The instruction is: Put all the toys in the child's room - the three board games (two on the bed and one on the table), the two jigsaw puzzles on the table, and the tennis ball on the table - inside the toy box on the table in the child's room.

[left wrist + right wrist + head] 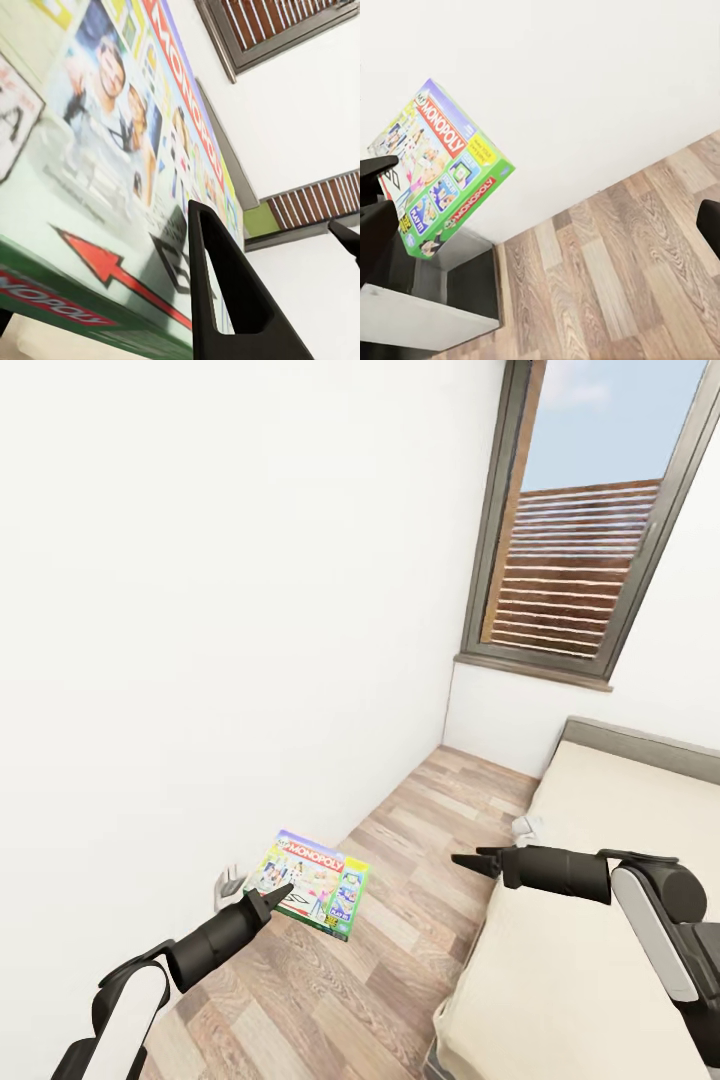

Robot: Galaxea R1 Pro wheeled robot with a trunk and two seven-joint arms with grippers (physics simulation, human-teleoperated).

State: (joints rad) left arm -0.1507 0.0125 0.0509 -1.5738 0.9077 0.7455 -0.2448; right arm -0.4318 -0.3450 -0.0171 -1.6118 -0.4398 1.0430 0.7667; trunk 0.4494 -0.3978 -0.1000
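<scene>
green box: we held a monopoly board game (312, 882) in our left gripper (268, 901), its fingers closed on the near edge, the box lifted above the wood-plank floor (400, 920) close to the white wall (200, 610).
left wrist view: the lid (112, 150) filled most of the frame at close range, with one dark finger (232, 300) lying across its face; the red arrow and the lettering were sharp, the family picture blurred.
right wrist view: the same game (439, 169) showed from the far side, tilted, with its green edge and printed lid plain; our dark left finger (375, 169) touched its edge.
right gripper: our right gripper (475, 857) reached over the floor beside the bed (600, 920); it had hold of nothing, and we could not tell how far its fingers stood apart.
head view: a window (585, 530) with brown slats outside and sky above, and a small grey thing on the wall by the floor that we could not make out.
cut off: the bed ran out of frame at the right and bottom.
</scene>
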